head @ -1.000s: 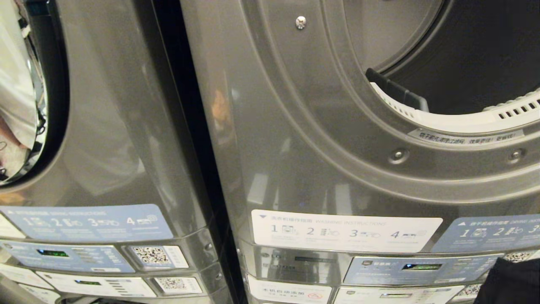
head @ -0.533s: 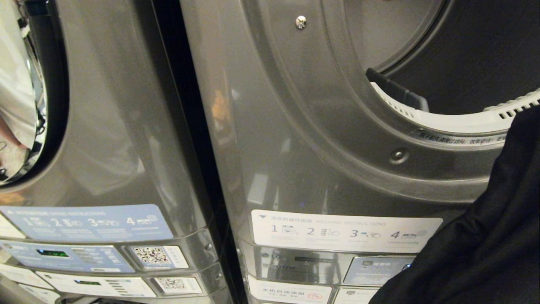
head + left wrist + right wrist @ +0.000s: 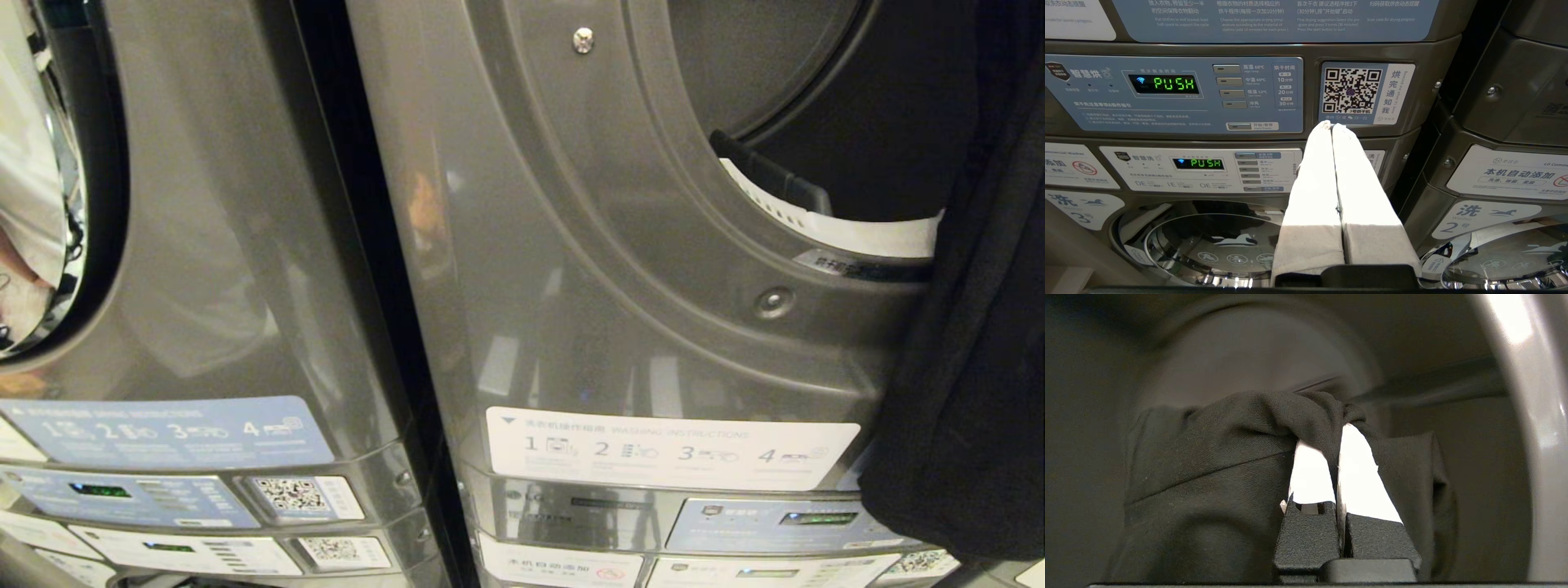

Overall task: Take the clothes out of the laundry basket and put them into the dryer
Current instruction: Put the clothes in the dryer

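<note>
right gripper (image 3: 1337, 428): clamped on black garment (image 3: 1216, 473), cloth pinched between fingers, draped over tips
garment: hanging at dryer opening (image 3: 816, 122)
left gripper (image 3: 1332, 127): closed, empty

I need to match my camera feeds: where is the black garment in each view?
Head view: black garment hangs down the right edge, across the dryer opening.
Left wrist view: not in it.
Right wrist view: bunched at centre, clamped in the right pincer.
Shared landmark: the dryer opening.

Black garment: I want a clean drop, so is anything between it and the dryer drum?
Nothing visible. The right end effector holds the black garment at the open dryer mouth; only its lower folds drape over the rim.
</note>
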